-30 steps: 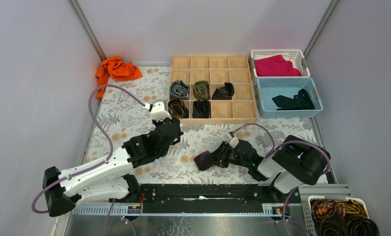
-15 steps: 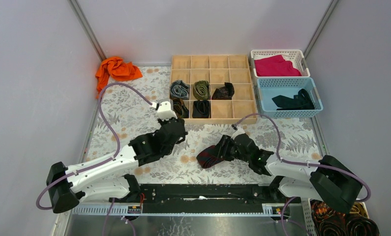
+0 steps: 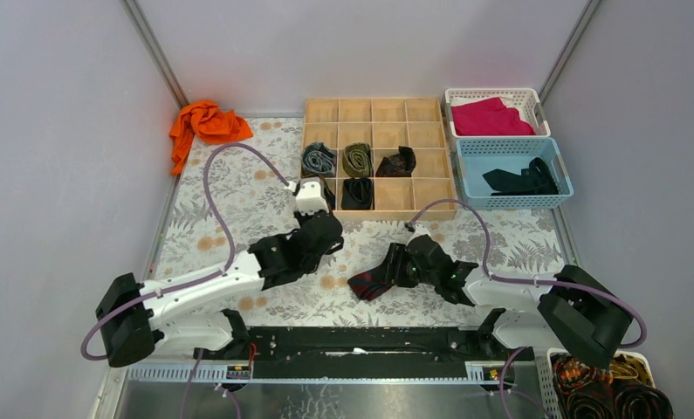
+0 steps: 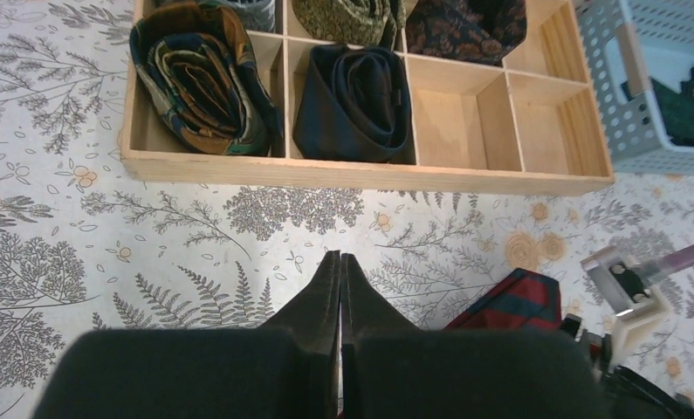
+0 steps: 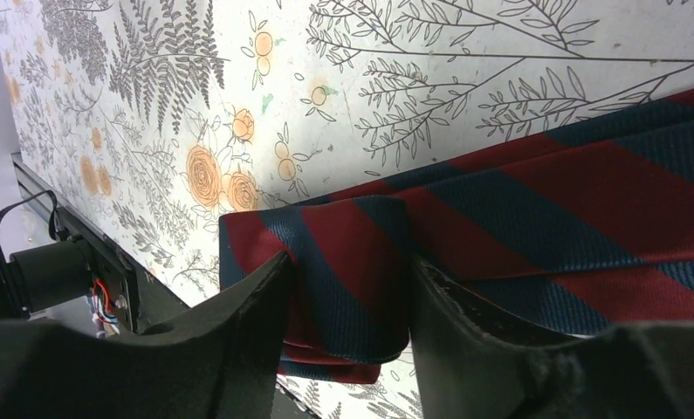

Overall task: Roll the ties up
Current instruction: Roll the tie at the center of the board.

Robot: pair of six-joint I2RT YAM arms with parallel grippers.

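Note:
A navy tie with red diagonal stripes (image 3: 371, 281) lies bunched on the patterned tablecloth in front of the arms. My right gripper (image 3: 392, 267) is half open around it; in the right wrist view the folded tie (image 5: 535, 218) sits between the fingers of my right gripper (image 5: 347, 292). My left gripper (image 3: 328, 230) is shut and empty, just in front of the wooden organizer (image 3: 434, 206). In the left wrist view my left gripper (image 4: 340, 258) points at the organizer's front wall (image 4: 360, 173), with the striped tie (image 4: 509, 301) at lower right.
The organizer holds coiled ties: grey-blue (image 3: 319, 159), olive (image 3: 357, 159), dark patterned (image 3: 397, 161), black (image 3: 357, 192), brown (image 4: 203, 78). A blue basket (image 3: 468, 182) holds a black tie (image 3: 522, 179). Magenta cloth (image 3: 491, 116) in a white basket; orange cloth (image 3: 208, 122) back left.
My left arm has reached forward and right, closer to the organizer. My right arm has swung its elbow outward while its gripper has opened wider around the striped tie in nearly the same spot.

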